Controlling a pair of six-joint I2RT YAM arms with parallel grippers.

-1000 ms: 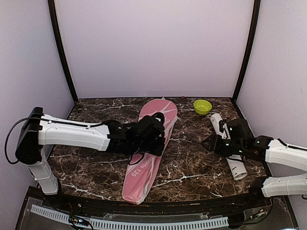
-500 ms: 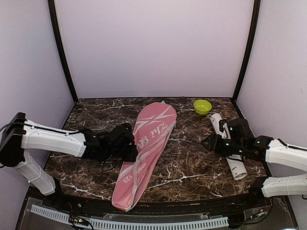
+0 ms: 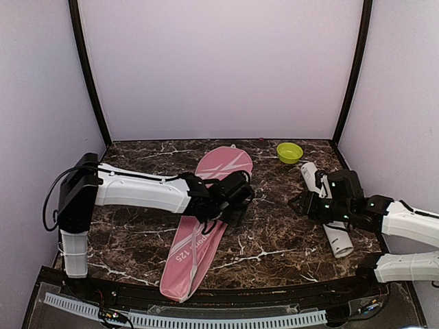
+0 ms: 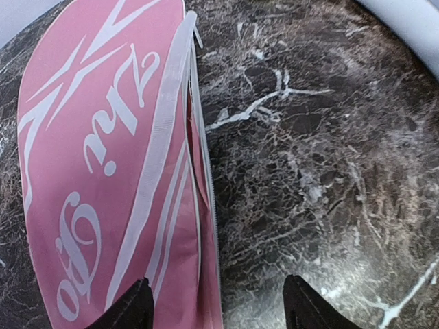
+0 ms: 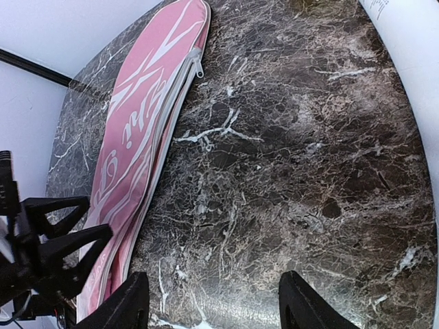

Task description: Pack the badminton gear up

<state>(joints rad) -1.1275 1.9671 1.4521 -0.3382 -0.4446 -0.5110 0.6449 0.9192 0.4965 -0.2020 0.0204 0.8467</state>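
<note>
While the left gripper [image 3: 239, 204] hangs low over the marble table [image 3: 274, 236], its two black fingers [image 4: 134, 307] stand wide apart and they hold nothing. Directly under it lies the long pink racket cover [image 3: 204, 229], flat on the table. In the left wrist view [image 4: 219, 312] the right edge of the cover [image 4: 103, 171] passes between the two fingertips, below them, so one finger is above the pink cloth and the other is above bare marble. The wide head of the cover reaches away in front of this gripper, and the narrow end lies behind it, toward the near edge of the table. The white zip [image 4: 200, 171] runs along the edge that is under the gripper.

The right gripper [image 3: 297, 204] is well apart from the cover, on the other side of the table. Its fingers [image 5: 130, 301] are also spread wide, and in the right wrist view [image 5: 219, 308] only bare marble shows between them. The cover [image 5: 144, 137] lies ahead of it and to its left. The white tube [image 3: 337, 238] lies on its side just beside this gripper, on its right, and the right arm crosses above it. In the right wrist view the tube [image 5: 411, 41] shows at the right edge. The small green bowl [image 3: 289, 152] stands beyond the far end of the tube.
</note>
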